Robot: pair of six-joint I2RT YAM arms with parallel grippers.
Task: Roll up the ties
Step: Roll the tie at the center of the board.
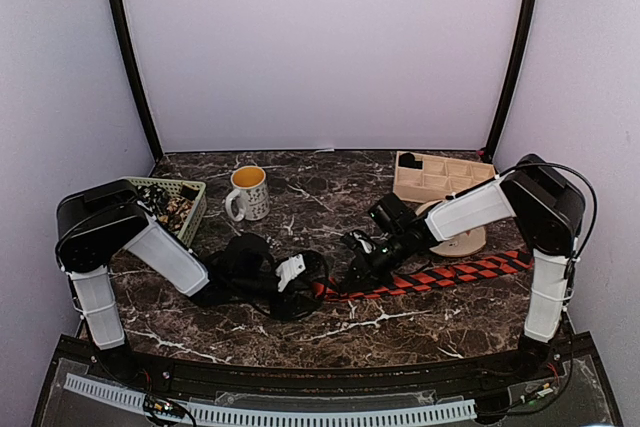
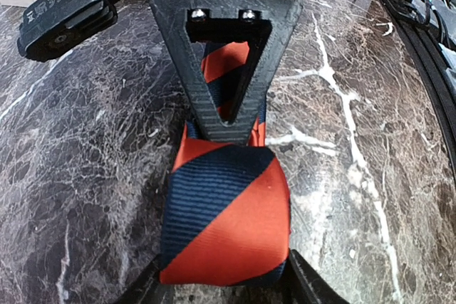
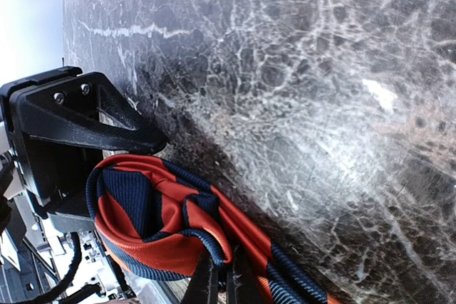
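A red-and-dark-blue striped tie (image 1: 450, 273) lies across the marble table, its free length running right toward the right arm's base. Its left end is wound into a small roll (image 2: 226, 218). My left gripper (image 2: 226, 273) is part open at that roll's near side, not yet holding it. My right gripper (image 3: 224, 267) is shut on a fold of the tie (image 3: 171, 226) at the roll's other side. Its black triangular finger (image 2: 228, 69) stands just beyond the roll in the left wrist view. In the top view the two grippers (image 1: 312, 282) (image 1: 356, 269) meet near the table's middle front.
A white and yellow mug (image 1: 246, 192) and a green basket (image 1: 185, 199) of small items stand at the back left. A wooden compartment tray (image 1: 440, 175) and a round wooden disc (image 1: 465, 239) sit at the back right. Black cables run near the table's front edge (image 2: 427, 48).
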